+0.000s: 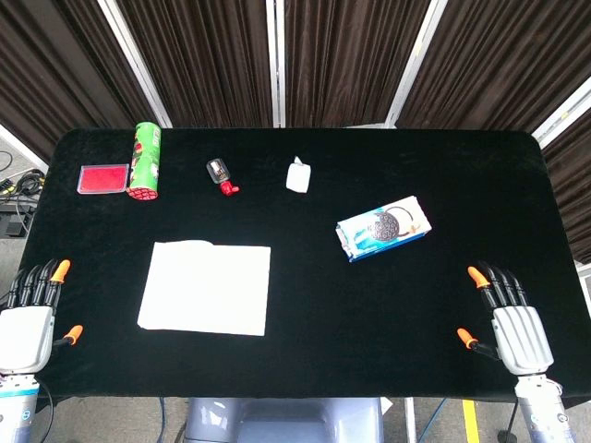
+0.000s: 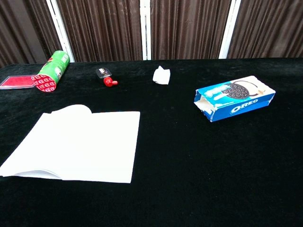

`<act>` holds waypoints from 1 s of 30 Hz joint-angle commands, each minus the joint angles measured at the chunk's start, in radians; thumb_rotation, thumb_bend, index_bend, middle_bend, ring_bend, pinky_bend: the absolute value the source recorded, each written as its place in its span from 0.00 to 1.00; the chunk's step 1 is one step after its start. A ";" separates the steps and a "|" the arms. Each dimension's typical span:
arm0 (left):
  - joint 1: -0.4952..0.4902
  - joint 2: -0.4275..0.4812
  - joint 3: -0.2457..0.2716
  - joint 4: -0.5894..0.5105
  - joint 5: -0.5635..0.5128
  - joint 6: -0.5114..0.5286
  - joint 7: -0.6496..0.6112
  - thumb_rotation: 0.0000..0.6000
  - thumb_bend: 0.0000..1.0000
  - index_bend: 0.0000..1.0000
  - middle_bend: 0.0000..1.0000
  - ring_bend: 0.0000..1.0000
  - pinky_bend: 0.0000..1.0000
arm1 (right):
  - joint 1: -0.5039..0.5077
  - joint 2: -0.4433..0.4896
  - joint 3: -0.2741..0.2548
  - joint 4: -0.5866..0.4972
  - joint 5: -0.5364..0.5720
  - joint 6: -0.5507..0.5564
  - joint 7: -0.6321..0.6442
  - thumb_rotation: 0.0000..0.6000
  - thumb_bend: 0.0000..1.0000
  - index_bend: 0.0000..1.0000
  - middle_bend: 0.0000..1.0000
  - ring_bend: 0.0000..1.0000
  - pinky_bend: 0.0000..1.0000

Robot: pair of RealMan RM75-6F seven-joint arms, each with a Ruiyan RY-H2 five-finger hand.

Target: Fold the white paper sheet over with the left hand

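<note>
The white paper sheet [image 1: 206, 288] lies on the black table, left of centre; in the chest view the sheet [image 2: 80, 144] shows two layers at its near-left edge and a raised curl at the far left corner. My left hand [image 1: 30, 317] hovers at the table's front-left edge, fingers spread, holding nothing, well left of the sheet. My right hand [image 1: 511, 316] hovers at the front-right edge, fingers spread and empty. Neither hand appears in the chest view.
Along the back stand a red flat case [image 1: 102, 178], a green can lying on its side [image 1: 144, 160], a small black-and-red item [image 1: 222, 175] and a crumpled white piece [image 1: 297, 174]. A blue Oreo box [image 1: 382, 227] lies right of centre.
</note>
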 commanded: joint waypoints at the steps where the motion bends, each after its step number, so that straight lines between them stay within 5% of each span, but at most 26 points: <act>1: 0.000 0.000 0.000 -0.001 0.000 0.000 -0.001 1.00 0.03 0.00 0.00 0.00 0.00 | -0.001 0.001 -0.002 0.000 -0.001 -0.001 0.000 1.00 0.09 0.00 0.00 0.00 0.00; 20: -0.017 -0.009 0.012 0.006 -0.003 -0.044 -0.002 1.00 0.03 0.00 0.00 0.00 0.00 | -0.004 0.001 -0.011 -0.002 0.007 -0.017 -0.019 1.00 0.09 0.00 0.00 0.00 0.00; 30: -0.052 -0.100 0.066 0.091 0.009 -0.154 0.067 1.00 0.14 0.00 0.00 0.00 0.00 | -0.007 0.002 -0.022 -0.004 -0.006 -0.017 -0.019 1.00 0.08 0.00 0.00 0.00 0.00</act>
